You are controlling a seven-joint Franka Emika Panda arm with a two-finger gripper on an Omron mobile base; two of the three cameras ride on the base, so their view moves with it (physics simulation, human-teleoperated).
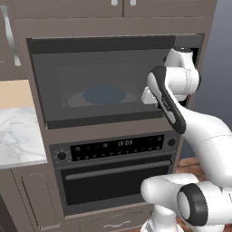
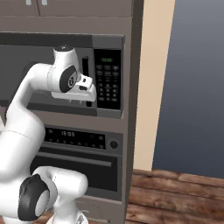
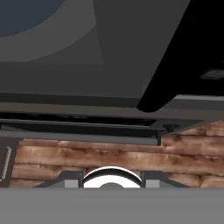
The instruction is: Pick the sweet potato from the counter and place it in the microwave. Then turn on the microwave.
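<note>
One relation governs the coming move: the keypad [image 2: 108,78] sits just beside the pincer [image 2: 78,100], off to the arm's right and a little higher; the dark upright door handle [image 2: 85,65] stands between the two. The keypad is a tall black panel, its long axis upright, at the right end of the microwave [image 1: 104,45].

The pincer hangs in front of the microwave's lower right corner; in the hand view it looks down past the bottom edge of the microwave to the wooden floor [image 3: 109,153], so it seems to aim downward and not at the buttons. I cannot tell whether it is open or closed; nothing shows between its tips.

The door looks shut, and the blue plate [image 1: 104,95] shows dimly through the dark glass. I cannot pick out the sweet potato behind that glass; the strip of marble desk [image 1: 16,131] at the left carries no reddish lump, so I judge that it already lies inside and that only the switching-on remains.

That step calls for the hand to rise, turn toward the panel and push one tip forward; the risk is that it catches the handle or strikes the wrong key. The oven [image 1: 113,176] below has its own controls and is not the target.
</note>
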